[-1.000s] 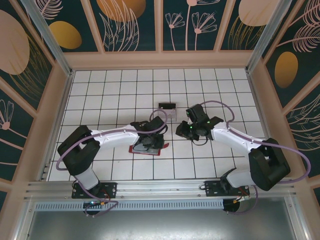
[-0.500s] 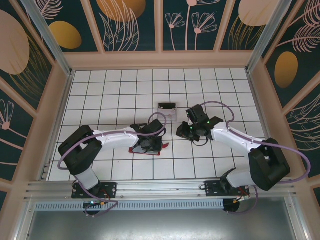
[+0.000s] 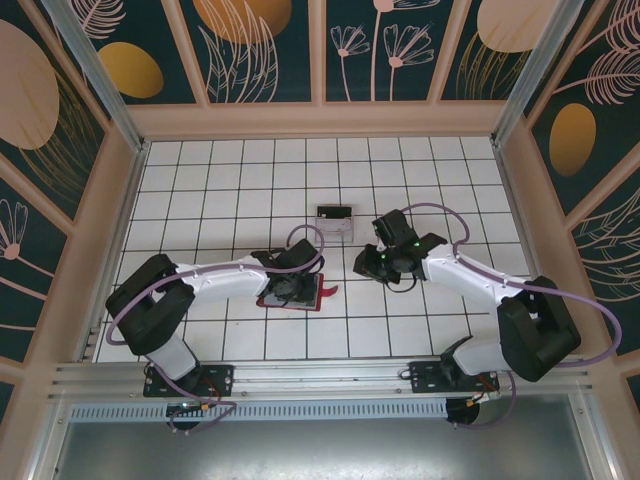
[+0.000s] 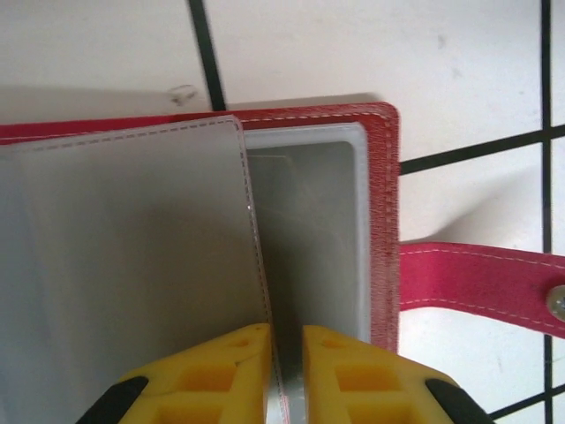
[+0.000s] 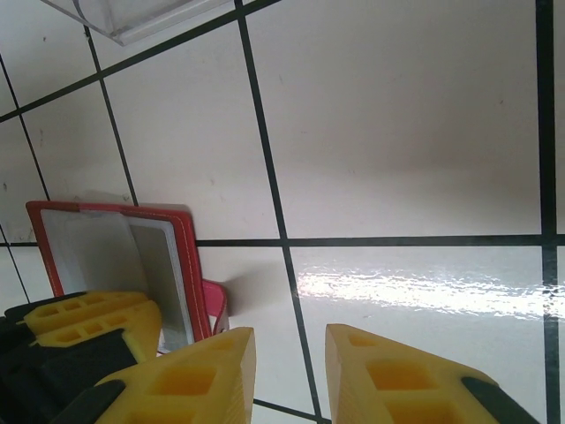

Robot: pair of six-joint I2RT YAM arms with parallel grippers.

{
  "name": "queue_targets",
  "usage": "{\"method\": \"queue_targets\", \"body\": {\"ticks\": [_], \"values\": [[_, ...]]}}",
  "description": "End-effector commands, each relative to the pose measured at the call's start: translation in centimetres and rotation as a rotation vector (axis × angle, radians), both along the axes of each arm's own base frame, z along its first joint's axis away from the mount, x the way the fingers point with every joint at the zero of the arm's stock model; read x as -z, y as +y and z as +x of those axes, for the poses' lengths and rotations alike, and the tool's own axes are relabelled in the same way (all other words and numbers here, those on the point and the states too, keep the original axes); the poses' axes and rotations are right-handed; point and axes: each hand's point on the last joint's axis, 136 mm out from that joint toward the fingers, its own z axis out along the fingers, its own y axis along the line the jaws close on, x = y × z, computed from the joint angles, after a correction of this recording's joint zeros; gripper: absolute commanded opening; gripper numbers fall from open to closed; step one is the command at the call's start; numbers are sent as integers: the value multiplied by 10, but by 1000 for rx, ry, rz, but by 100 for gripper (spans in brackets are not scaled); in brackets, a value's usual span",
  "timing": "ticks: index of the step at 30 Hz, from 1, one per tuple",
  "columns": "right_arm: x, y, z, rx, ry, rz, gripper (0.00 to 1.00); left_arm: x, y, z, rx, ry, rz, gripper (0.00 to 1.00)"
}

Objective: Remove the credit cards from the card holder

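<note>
The red card holder [image 3: 312, 298] lies open on the white tiled floor, its red tab [image 4: 477, 278] pointing right. Its grey translucent sleeves [image 4: 132, 265] fan out inside the red rim [image 4: 381, 221]. My left gripper [image 4: 287, 371] sits right over the holder [image 5: 187, 265] and is partly open around the edge of one thin sleeve leaf, which stands up between the yellow fingers. My right gripper [image 5: 290, 371] hovers open over bare tile just right of the holder, with nothing between its fingers. The credit cards are hidden.
A clear plastic stand [image 3: 335, 215] with a dark rectangle on it sits one tile beyond the holder; its corner [image 5: 132, 18] shows in the right wrist view. Dark patterned walls edge the tiled floor on three sides.
My left gripper has shifted slightly left over the holder, and the holder's red cover shows a little more. The right arm has not moved.
</note>
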Motion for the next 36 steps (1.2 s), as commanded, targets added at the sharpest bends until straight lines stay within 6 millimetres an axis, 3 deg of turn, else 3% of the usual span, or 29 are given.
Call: {"method": "queue_targets", "body": {"ticks": [1,18,28,36], "values": [[-8,2,4,-16,-23,-17,28,-1,18,1,-38,-13,45,20],[-9,8,5,-39,-27,-32,28,-16,50,18,-64,-96,246,32],[-11,10,5,-43,-33,-31,28,-15,81,20,-76,-115,424,34],[-13,10,6,-43,-39,-31,28,-30,97,26,-113,-161,497,35]]}}
